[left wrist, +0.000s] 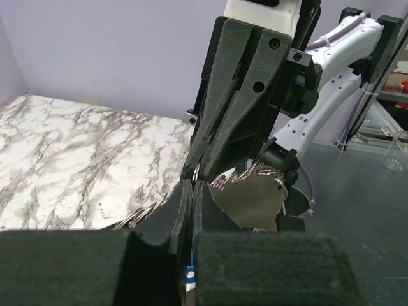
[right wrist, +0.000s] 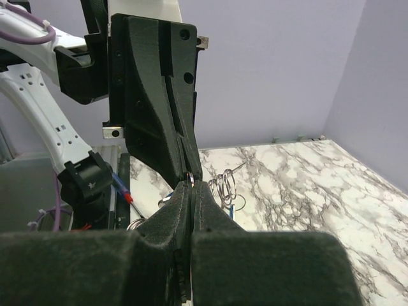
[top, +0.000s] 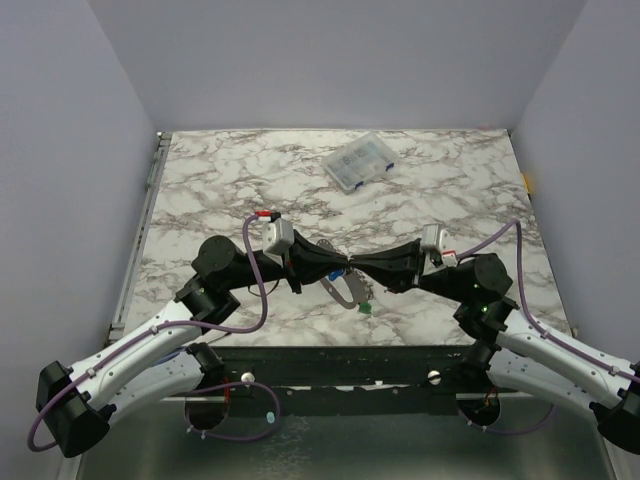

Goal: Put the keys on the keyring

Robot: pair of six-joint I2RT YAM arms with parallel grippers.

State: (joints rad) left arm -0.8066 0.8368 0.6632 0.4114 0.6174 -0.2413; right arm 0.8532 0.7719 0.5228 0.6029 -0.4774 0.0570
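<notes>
Both claws meet tip to tip over the near middle of the table (top: 220,180), close to its near edge.

- Left claw (top: 340,267): fingers pressed together, pinching a thin wire loop of the keyring (top: 346,291) right at the tips.
- Right claw (top: 362,267): also closed tight, nipping the same loop from the other side. The two sets of tips almost touch.
- The rest of the keyring hangs just below the tips, off the marble.
- Keys: green key (top: 366,308) dangles lowest, at the near side. A blue key (right wrist: 237,203) hangs beside the wire coils in the right wrist view.
- Clear box (top: 358,162) sits far back, well apart.
- You have open marble far, left and right of the claws. Room is tight only towards the near edge, where the arm bases stand.
</notes>
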